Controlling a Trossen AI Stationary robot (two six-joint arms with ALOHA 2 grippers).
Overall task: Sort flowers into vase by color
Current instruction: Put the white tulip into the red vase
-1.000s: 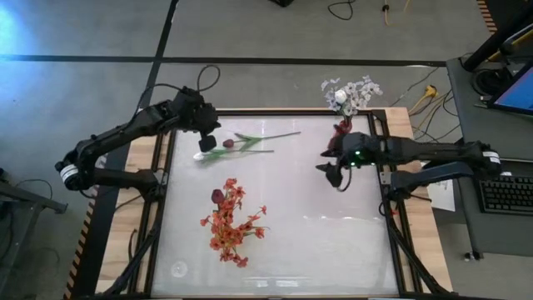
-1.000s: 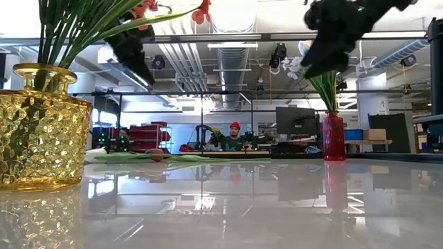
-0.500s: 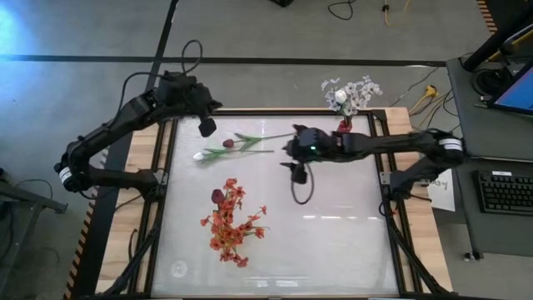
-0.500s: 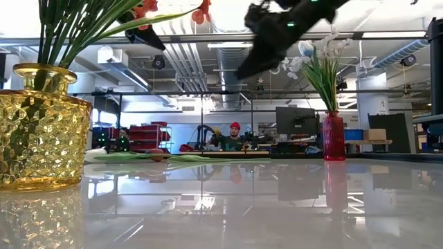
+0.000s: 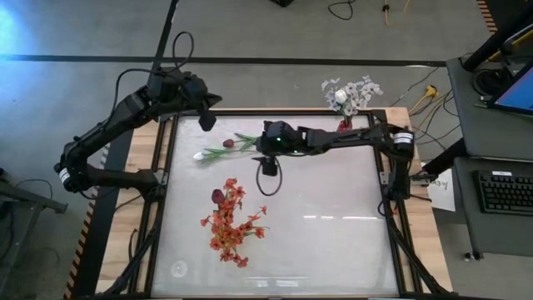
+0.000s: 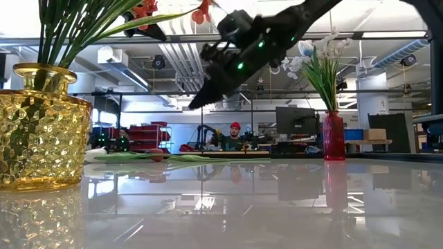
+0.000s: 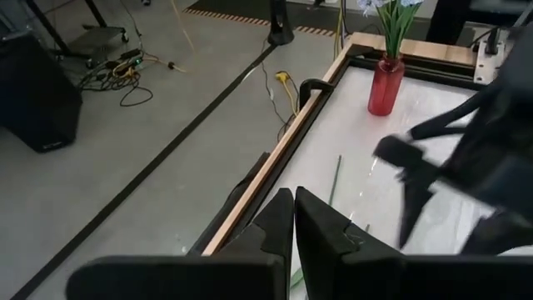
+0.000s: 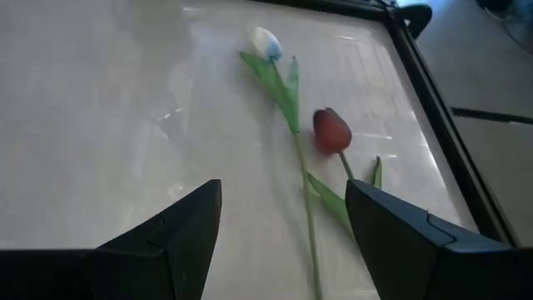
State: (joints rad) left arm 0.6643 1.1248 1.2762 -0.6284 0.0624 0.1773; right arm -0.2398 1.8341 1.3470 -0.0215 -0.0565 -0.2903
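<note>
Two tulips lie flat on the table near its far left: a white bud (image 5: 200, 155) (image 8: 266, 42) and a dark maroon bud (image 5: 228, 143) (image 8: 331, 131), green stems (image 5: 271, 136) pointing right. My right gripper (image 5: 268, 164) (image 8: 283, 192) hovers open just right of them, touching nothing. My left gripper (image 5: 206, 122) (image 7: 294, 212) is shut and raised over the far left corner. Red-orange sprays (image 5: 229, 223) stand in a yellow vase (image 6: 41, 128). White and lavender sprays (image 5: 350, 92) stand in a red vase (image 5: 343, 127) (image 6: 333, 137).
A black frame (image 5: 275, 111) rims the glossy table top. The right arm (image 5: 350, 138) stretches across the far part of the table. A person (image 6: 234, 136) sits in the room beyond the far edge. Bare table top (image 5: 333, 225) lies to the right of the yellow vase.
My right gripper has swept from beside the red vase toward the table's left and now hangs by the tulips' stems. My left gripper has drawn back from the tulip buds toward the far edge and up. The flowers have kept still.
</note>
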